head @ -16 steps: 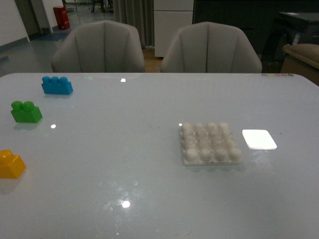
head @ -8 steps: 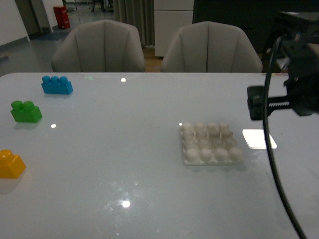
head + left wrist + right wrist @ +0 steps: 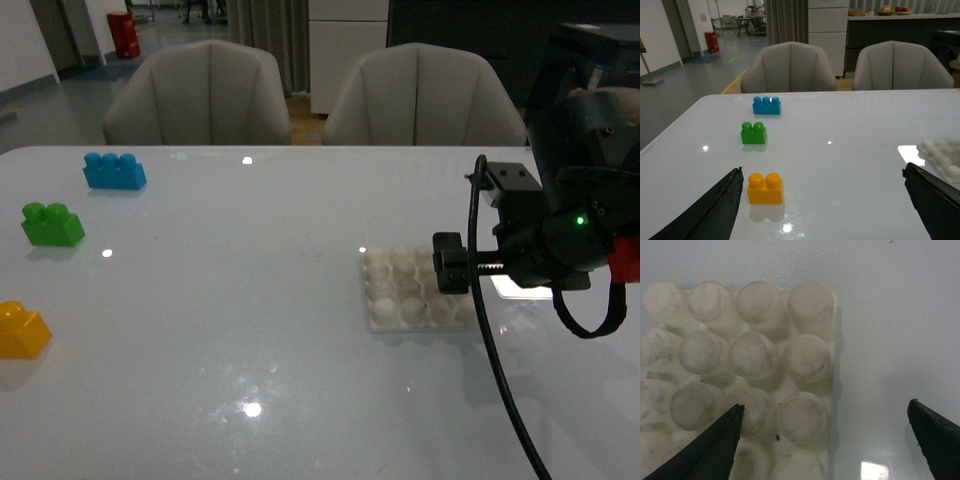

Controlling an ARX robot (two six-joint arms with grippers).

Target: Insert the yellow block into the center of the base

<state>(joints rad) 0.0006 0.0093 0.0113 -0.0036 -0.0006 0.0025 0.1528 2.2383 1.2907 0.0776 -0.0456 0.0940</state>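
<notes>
Three toy bricks on the left side of the surface [image 3: 250, 340] in the front view: blue brick [image 3: 114, 171] farthest, green brick [image 3: 52, 225] in the middle, yellow block [image 3: 20, 330] nearest and cut by the picture edge. All upright, studs on top, each apart from the others. Well apart from them, on the right side, the white base [image 3: 400, 297], flat on the surface, studs up. Over its right part, the right end effector [image 3: 452, 264] on the dark right arm [image 3: 565, 225], with a small green light [image 3: 578, 220] on the arm. Just behind, partly hidden, a bright white rectangle [image 3: 520, 290]. Two grey chairs [image 3: 195, 95] beyond the far edge.

Seen from the left wrist: left end effector [image 3: 820, 210] spread wide, holding nothing, low over the surface. Yellow block between the two dark fingers [image 3: 710, 212], near one of them but not touching it. Green brick and blue brick in a line beyond it. Corner of the base at the picture edge, near the other finger.

Seen from the right wrist: right end effector also spread wide, gripping nothing. One finger over the studs of the base, the other over bare surface beside the base edge. Cannot tell whether touching the base or only above it. Visible studs bare, a little dirty.
</notes>
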